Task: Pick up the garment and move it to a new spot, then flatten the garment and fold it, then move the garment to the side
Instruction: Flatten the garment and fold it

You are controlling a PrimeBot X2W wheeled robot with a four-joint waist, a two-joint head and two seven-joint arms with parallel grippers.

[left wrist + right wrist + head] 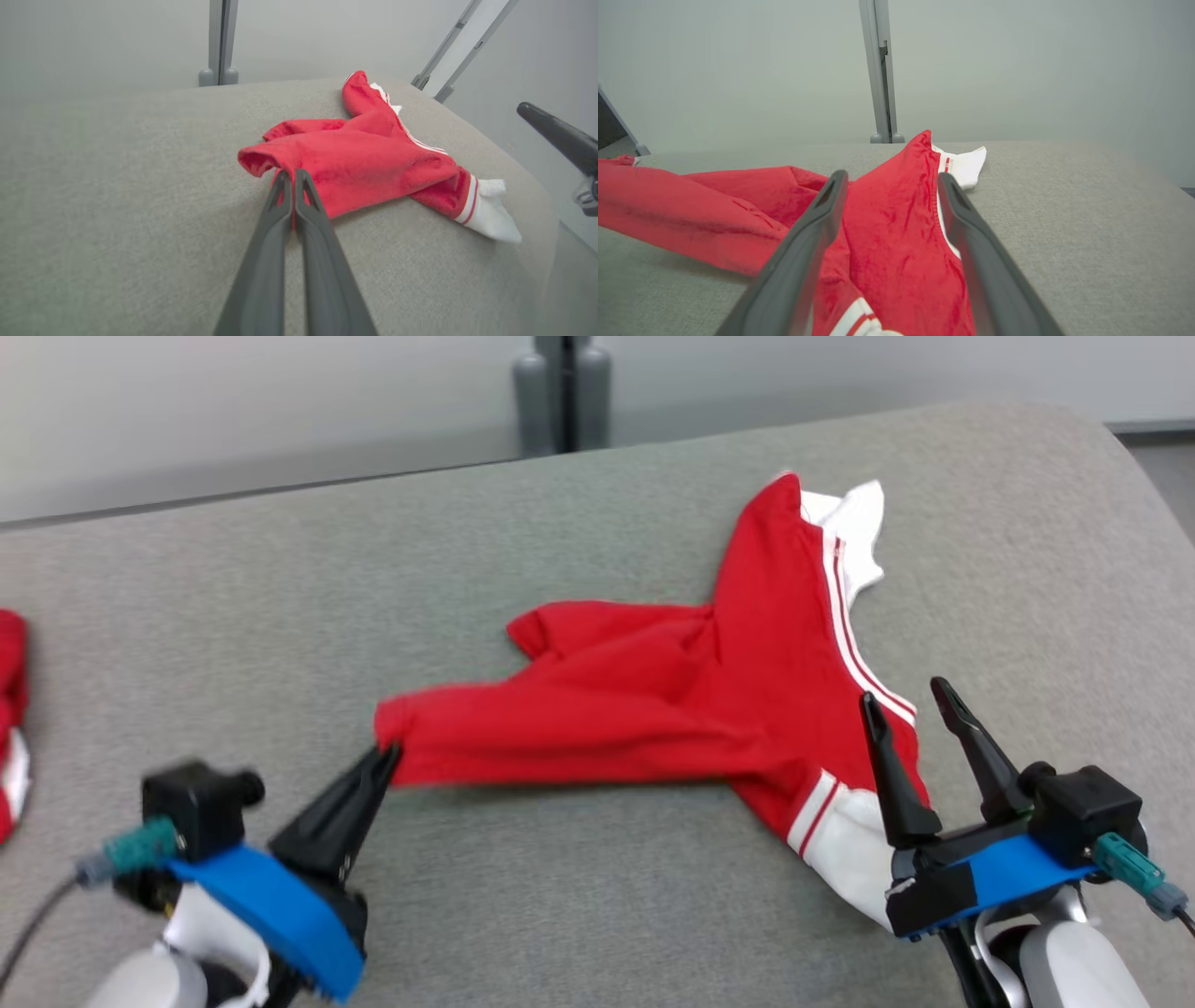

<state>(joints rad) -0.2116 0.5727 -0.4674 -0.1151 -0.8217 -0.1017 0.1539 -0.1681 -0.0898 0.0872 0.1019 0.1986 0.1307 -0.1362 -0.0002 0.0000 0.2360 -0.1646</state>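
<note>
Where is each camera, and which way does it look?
Head view: on the robot's head, looking forward and down at the red garment on the grey surface; left gripper lower left, right gripper lower right.
Left wrist view: on the left wrist, looking along its shut fingers pinching the garment's edge; a right gripper finger shows at right.
Right wrist view: on the right wrist, looking along its open fingers over the garment.
Shared: all three see the garment and the grey post behind it.

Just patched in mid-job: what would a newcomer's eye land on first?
The red garment sprawled across the middle of the grey surface. The left fingers are shut on its left corner, while the right fingers stand open over its white-striped right end.
</note>
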